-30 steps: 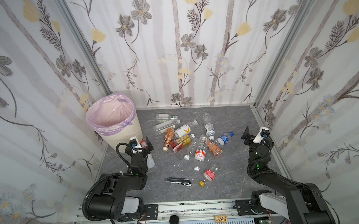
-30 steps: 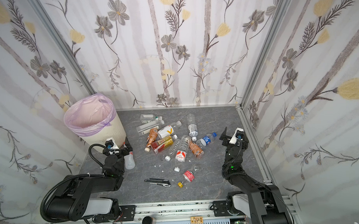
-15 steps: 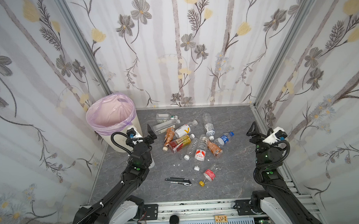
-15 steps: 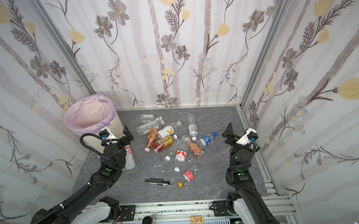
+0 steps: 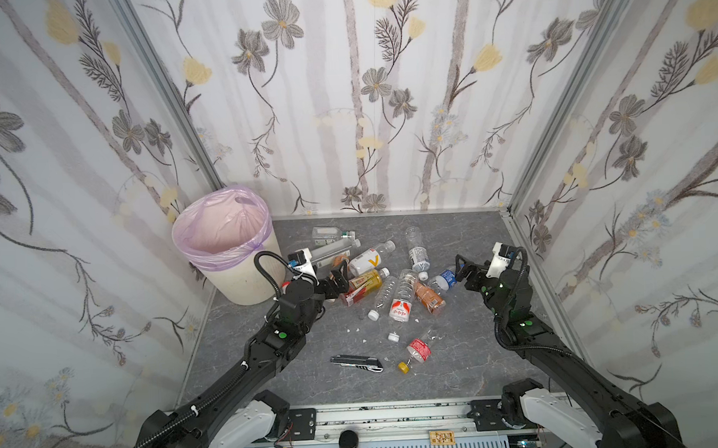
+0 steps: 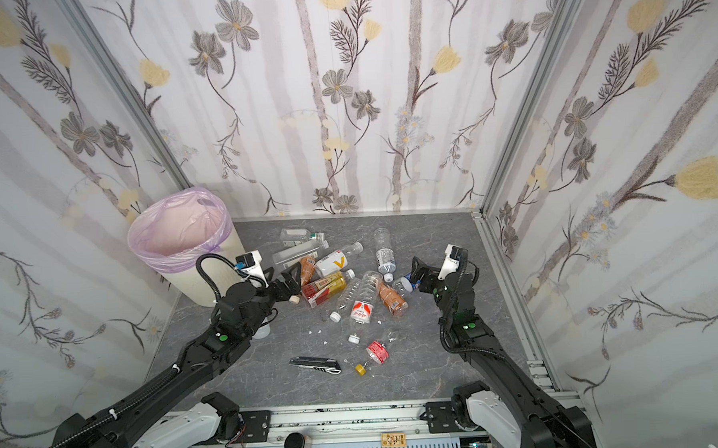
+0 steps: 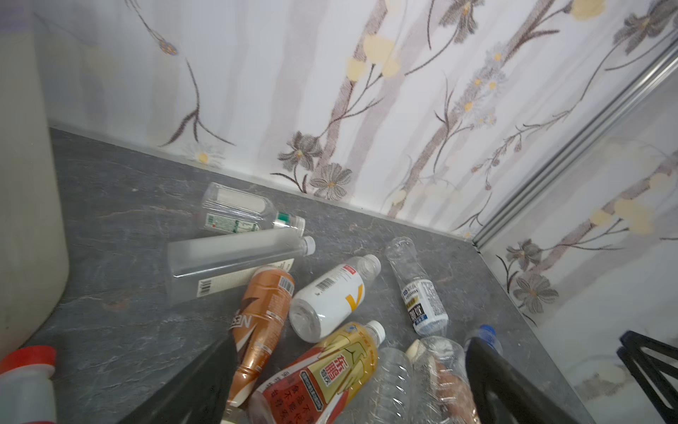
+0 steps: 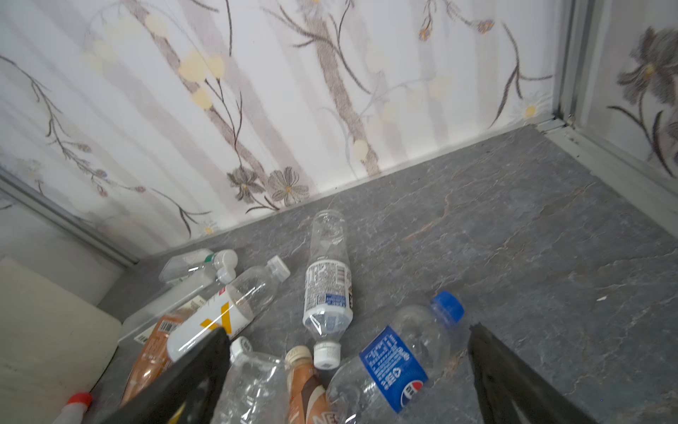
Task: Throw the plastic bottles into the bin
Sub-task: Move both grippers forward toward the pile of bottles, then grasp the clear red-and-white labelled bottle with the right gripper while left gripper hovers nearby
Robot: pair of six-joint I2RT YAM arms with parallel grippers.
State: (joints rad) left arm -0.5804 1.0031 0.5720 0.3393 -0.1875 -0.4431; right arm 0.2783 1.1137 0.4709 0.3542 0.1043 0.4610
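Note:
The bin (image 5: 225,247) (image 6: 179,241), cream with a lilac bag, stands at the back left. Several plastic bottles lie in a pile beside it on the grey floor. My left gripper (image 5: 337,282) (image 6: 289,283) is open at the pile's left edge, and in its wrist view the left gripper (image 7: 348,367) hangs over the red-and-yellow-label bottle (image 7: 330,378) (image 5: 362,285). My right gripper (image 5: 461,272) (image 6: 417,274) is open at the pile's right edge; the right gripper (image 8: 348,345) has the blue-label bottle (image 8: 396,363) (image 5: 445,277) between its spread fingers. Neither holds anything.
A grey-black utility knife (image 5: 357,363) lies near the front, next to a small red-label bottle (image 5: 417,349) with a yellow cap. A loose white cap (image 5: 392,336) sits mid-floor. A red-capped white bottle (image 7: 27,381) stands by the bin. Flowered walls close three sides.
Both arms have unfolded and reached in toward the pile. The left gripper moved right from beside the bin; the right gripper swung left from the right wall. Both stayed open.

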